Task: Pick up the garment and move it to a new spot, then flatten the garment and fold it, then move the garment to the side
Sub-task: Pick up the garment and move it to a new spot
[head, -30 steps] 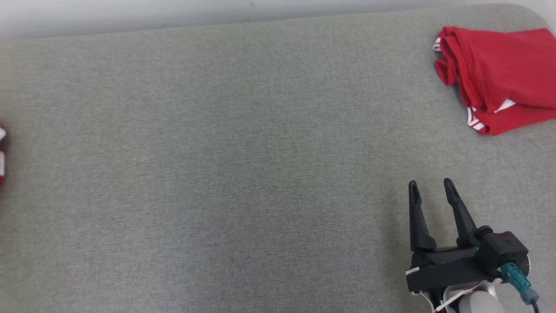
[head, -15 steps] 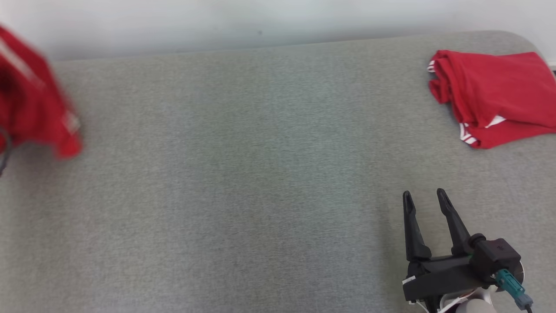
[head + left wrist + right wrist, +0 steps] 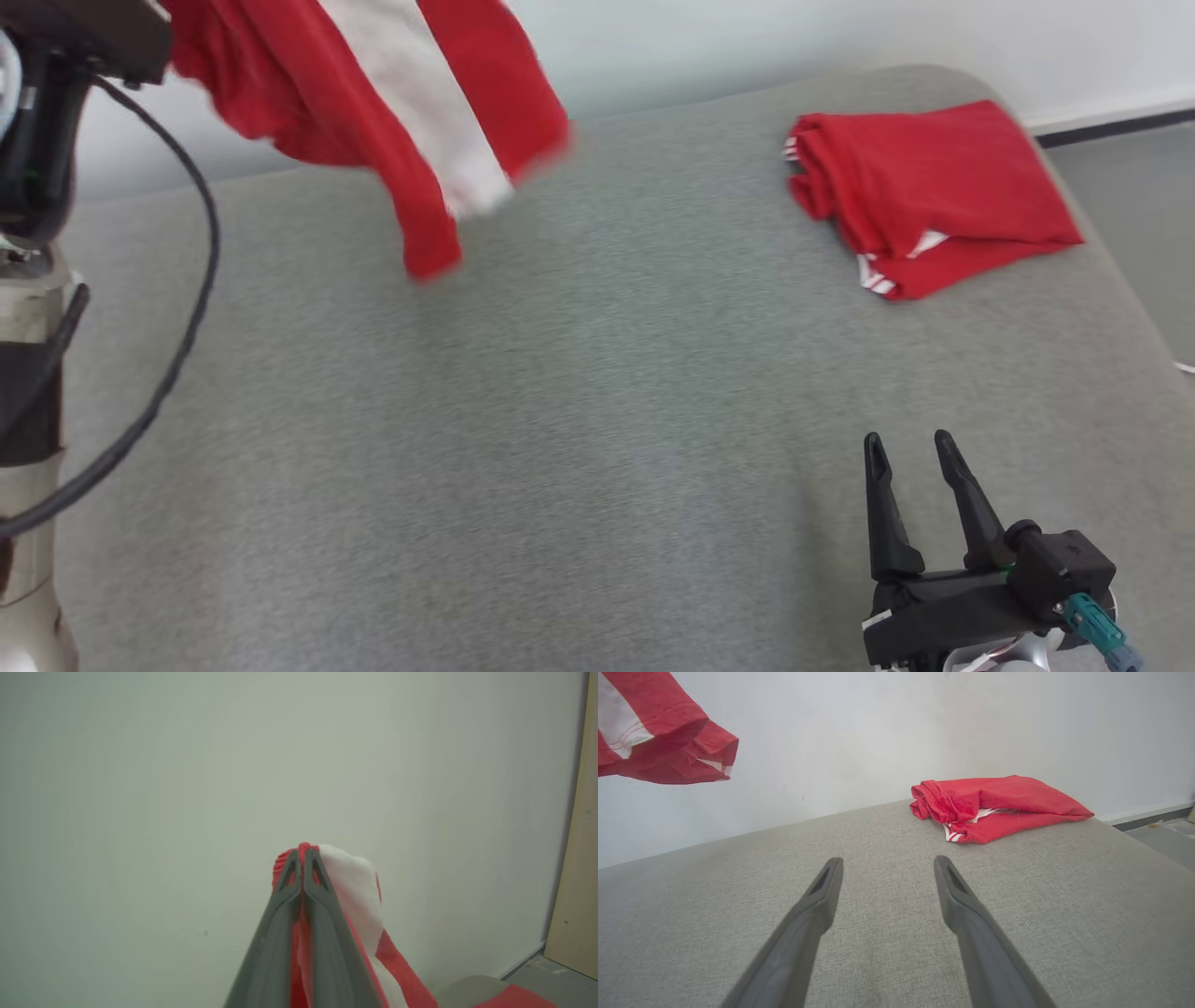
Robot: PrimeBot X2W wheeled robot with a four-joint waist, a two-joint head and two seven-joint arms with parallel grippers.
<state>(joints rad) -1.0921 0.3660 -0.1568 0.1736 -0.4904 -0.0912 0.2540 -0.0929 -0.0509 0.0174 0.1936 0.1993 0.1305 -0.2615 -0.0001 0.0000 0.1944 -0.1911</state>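
A red garment (image 3: 373, 103) with a broad white stripe hangs in the air above the far left of the grey padded table (image 3: 560, 420), blurred by motion. My left gripper (image 3: 303, 851) is shut on a bunched edge of the garment (image 3: 355, 882), and its fingers point at the pale wall. The hanging cloth also appears at the upper left in the right wrist view (image 3: 668, 728). My right gripper (image 3: 906, 446) rests low at the table's near right, open, with nothing between its fingers (image 3: 887, 861).
A second red garment (image 3: 934, 191), folded, lies at the table's far right corner (image 3: 999, 802). My left forearm and its black cable (image 3: 187, 308) stand along the left edge. The pale wall runs behind the table, and floor lies past its right edge.
The held garment has swung up and rightward from the left edge into the upper left of the picture. The head camera has turned, shifting the folded garment leftward. The right gripper stays open.
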